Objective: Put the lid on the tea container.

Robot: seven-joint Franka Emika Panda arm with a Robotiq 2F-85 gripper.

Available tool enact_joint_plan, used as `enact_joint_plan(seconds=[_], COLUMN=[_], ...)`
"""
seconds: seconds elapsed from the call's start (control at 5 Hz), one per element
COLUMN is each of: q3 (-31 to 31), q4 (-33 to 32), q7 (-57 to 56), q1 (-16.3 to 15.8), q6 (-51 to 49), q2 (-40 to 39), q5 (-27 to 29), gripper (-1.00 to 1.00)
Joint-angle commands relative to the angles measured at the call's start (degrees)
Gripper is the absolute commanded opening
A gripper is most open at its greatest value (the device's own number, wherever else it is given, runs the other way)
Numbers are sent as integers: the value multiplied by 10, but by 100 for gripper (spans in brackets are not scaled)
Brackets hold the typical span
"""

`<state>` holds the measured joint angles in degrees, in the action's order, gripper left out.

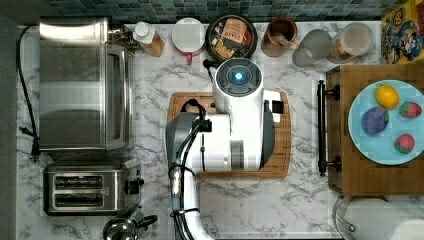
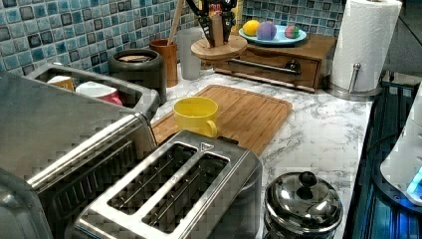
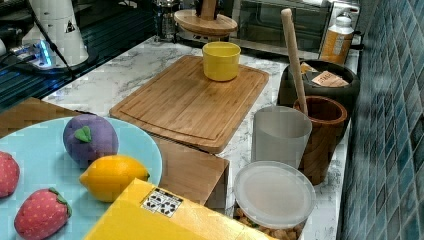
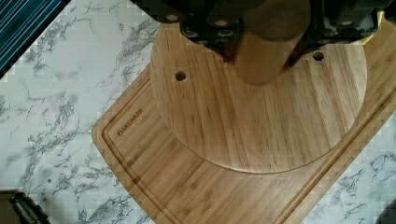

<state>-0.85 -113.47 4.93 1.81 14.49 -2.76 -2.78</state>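
A round wooden lid (image 4: pixel 261 112) is held by its knob in the clamped pincer (image 2: pixel 215 27), above the cutting board (image 4: pixel 187 186) in the middle of the worktop (image 1: pixel 300 200). A yellow cup (image 3: pixel 221 60) is seen on that board. Farther off, the tea container (image 1: pixel 231 37) is found open at the worktop's tiled back edge, beside a wooden cup (image 1: pixel 278 36).

The word "OAKSWARE" was seen burned into one corner of the wooden cutting board (image 4: pixel 140 186) in the wrist view. A small triangle sign was seen on top of the toaster (image 2: pixel 205 146) in the left view. A white sticker with black marks was seen on the yellow box (image 3: pixel 161 201) in the right view, but it could not be read. Letters were printed on a packet inside the tea container (image 1: pixel 231 37), too blurred to be read.
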Motion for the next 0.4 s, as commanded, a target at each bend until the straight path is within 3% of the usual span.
enact_joint_plan(seconds=[0.2, 0.4], q3=[-2, -4], q4=[0, -28], q7=[-4, 8], q1=[8, 3], q6=[20, 95], q2=[7, 41], q5=[4, -12], gripper=[-100, -100])
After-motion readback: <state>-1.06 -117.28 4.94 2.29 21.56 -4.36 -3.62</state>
